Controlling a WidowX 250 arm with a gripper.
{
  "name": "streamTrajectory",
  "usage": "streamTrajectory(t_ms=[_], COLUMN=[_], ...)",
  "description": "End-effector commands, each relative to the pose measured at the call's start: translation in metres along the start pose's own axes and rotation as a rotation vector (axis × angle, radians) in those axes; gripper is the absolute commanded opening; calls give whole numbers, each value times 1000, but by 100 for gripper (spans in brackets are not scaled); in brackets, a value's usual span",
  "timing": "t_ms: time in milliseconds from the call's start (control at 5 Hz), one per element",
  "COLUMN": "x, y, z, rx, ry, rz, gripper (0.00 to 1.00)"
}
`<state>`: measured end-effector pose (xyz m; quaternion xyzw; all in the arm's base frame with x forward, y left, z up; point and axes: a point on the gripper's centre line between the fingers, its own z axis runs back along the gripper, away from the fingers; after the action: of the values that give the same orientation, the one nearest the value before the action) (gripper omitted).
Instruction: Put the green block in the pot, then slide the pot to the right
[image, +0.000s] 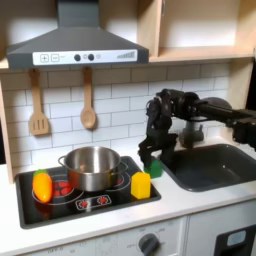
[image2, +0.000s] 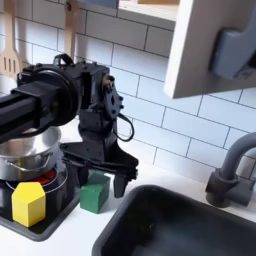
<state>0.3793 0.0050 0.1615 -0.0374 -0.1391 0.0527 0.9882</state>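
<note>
Green, small and cube-like, the block (image2: 95, 193) sits on the white counter (image: 190, 200) just off the stove's (image: 100, 205) corner, between the stove and the dark sink (image: 215, 165). My gripper (image2: 96, 178) hangs right over it, black fingers (image2: 120, 184) spread to either side and reaching down past its top edge; in the second exterior view I cannot tell whether they touch it. In the first exterior view the block (image: 156, 167) peeks out just below my gripper (image: 154, 160).

The silver pot (image: 92, 166) stands on the stove's back burner, upright, well apart from the block, toward the first exterior view's left. A yellow block (image: 141, 184) rests on the stove's front corner, near the green one. An orange-yellow toy vegetable (image: 42, 186) lies at the stove's far left. Two wooden utensils (image: 88, 112) hang on the tiled wall.
</note>
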Motion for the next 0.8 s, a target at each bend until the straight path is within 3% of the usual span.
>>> streamTrajectory(t_ms=[0, 200, 600], x=[7, 3, 4], y=[7, 4, 0], z=[-6, -11, -9], rx=[15, 18, 19], ry=[6, 30, 19], rz=[20, 8, -7], gripper=[100, 100, 100])
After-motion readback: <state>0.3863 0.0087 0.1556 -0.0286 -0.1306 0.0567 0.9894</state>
